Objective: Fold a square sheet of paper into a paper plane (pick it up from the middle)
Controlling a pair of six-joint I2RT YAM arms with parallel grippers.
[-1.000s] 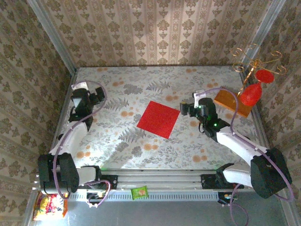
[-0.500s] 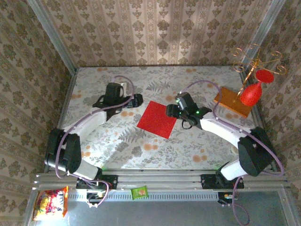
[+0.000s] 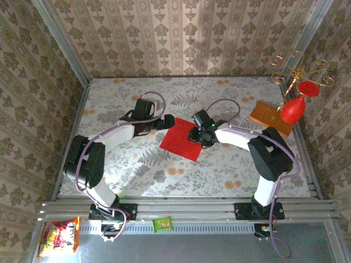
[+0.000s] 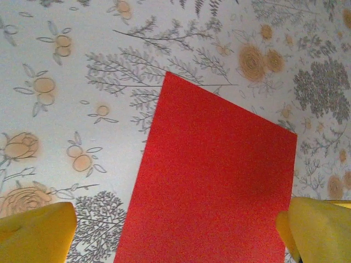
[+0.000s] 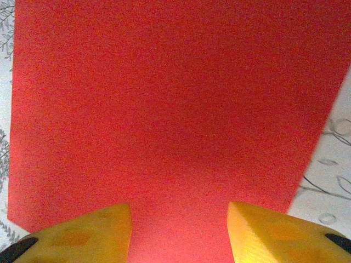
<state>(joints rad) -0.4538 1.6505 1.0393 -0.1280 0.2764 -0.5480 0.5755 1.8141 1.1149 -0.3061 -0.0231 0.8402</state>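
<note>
**Desk:** Where's the paper from your pincers?

**Operator:** The square sheet of paper (image 3: 184,139) lies flat and unfolded in the middle of the table (image 3: 236,164). It's square, so it has no long axis. In the top view its edges run roughly 1-to-7 and 10-to-4.

**Desk:** Which arm is nearer?

**Operator:** My right gripper (image 3: 196,134), I'd say. It's over the sheet's 2 o'clock edge, and the middle lies around 8 o'clock from it. On the right wrist camera, red runs off toward 12 o'clock between the yellow fingers (image 5: 77,233). The jaws are partly open and grip nothing. I can't tell whether the tips touch the paper.

**Desk:** And the left?

**Operator:** My left gripper (image 3: 164,121) is by the 11 o'clock corner, with the sheet at 4 o'clock from it. Its jaws are spread wide and empty.

**Desk:** What does the pickup turn on?

**Operator:** My call is getting the right gripper in toward the centre.
</note>
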